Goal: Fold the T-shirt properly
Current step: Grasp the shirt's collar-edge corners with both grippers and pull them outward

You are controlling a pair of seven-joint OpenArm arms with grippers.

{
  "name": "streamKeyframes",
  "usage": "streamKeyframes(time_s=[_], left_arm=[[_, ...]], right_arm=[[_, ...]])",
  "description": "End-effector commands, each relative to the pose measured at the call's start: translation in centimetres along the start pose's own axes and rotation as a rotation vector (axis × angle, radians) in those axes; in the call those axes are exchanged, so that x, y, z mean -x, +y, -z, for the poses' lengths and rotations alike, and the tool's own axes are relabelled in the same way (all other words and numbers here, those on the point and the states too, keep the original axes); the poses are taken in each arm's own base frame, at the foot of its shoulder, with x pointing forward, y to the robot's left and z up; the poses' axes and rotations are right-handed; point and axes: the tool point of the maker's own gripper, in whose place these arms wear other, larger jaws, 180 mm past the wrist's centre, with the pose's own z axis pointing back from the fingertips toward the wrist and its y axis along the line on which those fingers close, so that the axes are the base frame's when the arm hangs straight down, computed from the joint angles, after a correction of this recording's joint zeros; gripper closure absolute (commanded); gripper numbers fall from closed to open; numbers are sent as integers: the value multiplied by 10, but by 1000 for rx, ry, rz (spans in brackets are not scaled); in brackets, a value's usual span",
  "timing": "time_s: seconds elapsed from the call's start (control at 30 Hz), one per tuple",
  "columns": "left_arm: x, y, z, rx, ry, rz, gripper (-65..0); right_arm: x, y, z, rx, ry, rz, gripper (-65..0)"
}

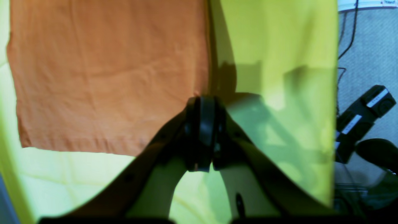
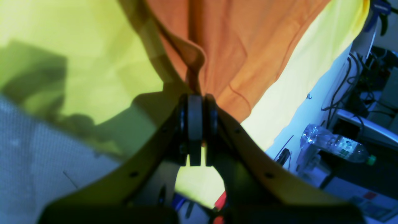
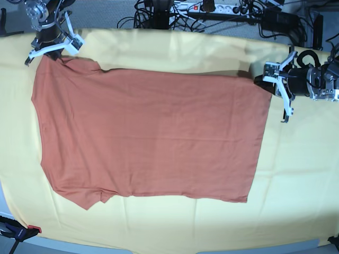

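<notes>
Base view: my T-shirt lies long left-to-right; right claw pinches its upper-left corner, left claw pinches upper-right.

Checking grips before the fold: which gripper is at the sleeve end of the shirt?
The right gripper, at the T-shirt's far sleeve corner; the left gripper pinches the hem corner instead.

My left tool has black rubber pads on pale forked arms with small screw holes. My right tool matches. From the base view, both show white brackets and black motors.
</notes>
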Motion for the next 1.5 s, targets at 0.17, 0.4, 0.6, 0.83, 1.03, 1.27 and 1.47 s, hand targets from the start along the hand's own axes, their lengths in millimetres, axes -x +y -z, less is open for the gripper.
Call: streamKeyframes(time_s=[0.17, 0.4, 0.6, 0.83, 1.03, 1.27, 1.47], left_arm=[[-4, -35, -12, 107, 3, -18, 0], [0, -60, -17, 185, 26, -27, 0], [1, -60, -17, 184, 34, -16, 0], [-1, -44, -13, 133, 34, 28, 0], [-23, -3, -3, 4, -37, 70, 0], [-6, 28, 11, -94, 4, 23, 0], [31, 67, 19, -266, 74, -55, 0]], right_arm=[[2, 16, -24, -54, -9, -12, 0], [12, 27, -32, -71, 19, -45, 0], [16, 10, -28, -20, 28, -32, 0], [-19, -7, -27, 27, -186, -32, 0], [-52, -22, -19, -7, -330, 53, 0], [-54, -48, 13, 14, -329, 122, 0], [-42, -51, 47, -31, -298, 156, 0]])
